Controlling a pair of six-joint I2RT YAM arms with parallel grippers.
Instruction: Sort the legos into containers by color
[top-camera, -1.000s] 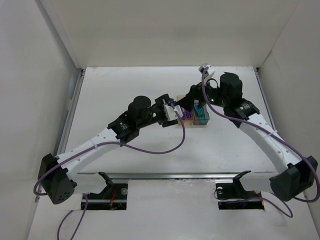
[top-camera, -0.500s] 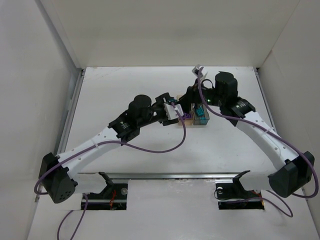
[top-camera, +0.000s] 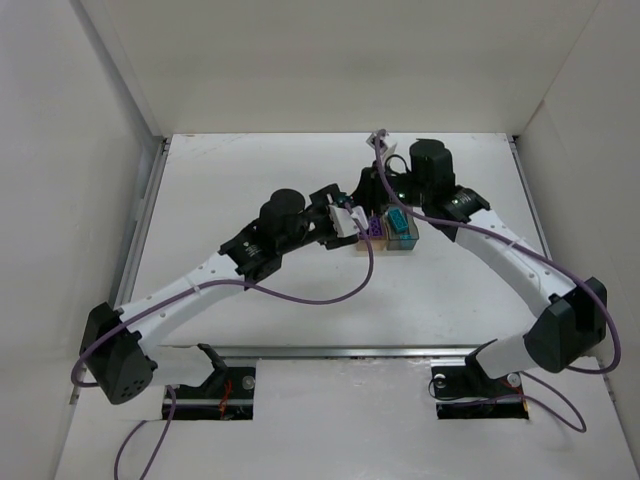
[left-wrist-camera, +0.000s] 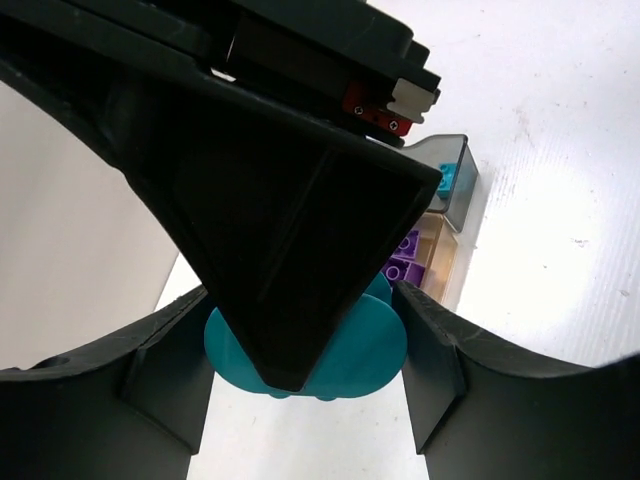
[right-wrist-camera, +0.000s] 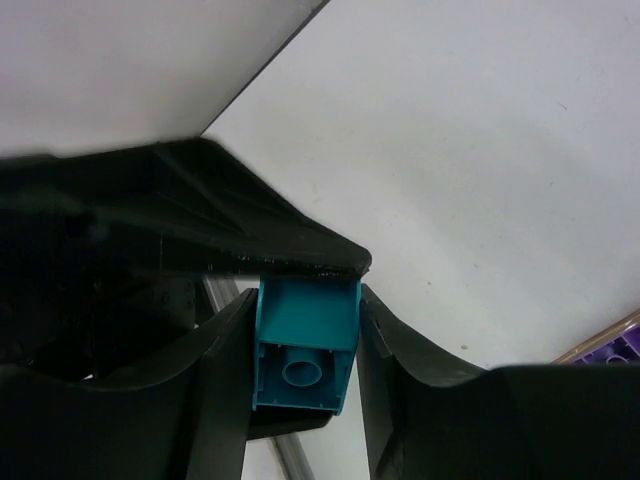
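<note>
teal lego brick (right-wrist-camera: 300, 320), hollow underside, pinched in right gripper (right-wrist-camera: 300, 400), left gripper (left-wrist-camera: 300, 375) opening round teal lego (left-wrist-camera: 350, 350)

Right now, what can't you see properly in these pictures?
- Top view: the legos inside the amber bin and grey bin are too small to count.
- Left wrist: a black bulk hides most of the teal piece.
- Right wrist: the edge cuts off the purple lego; fingers cover the teal brick's sides.
</note>
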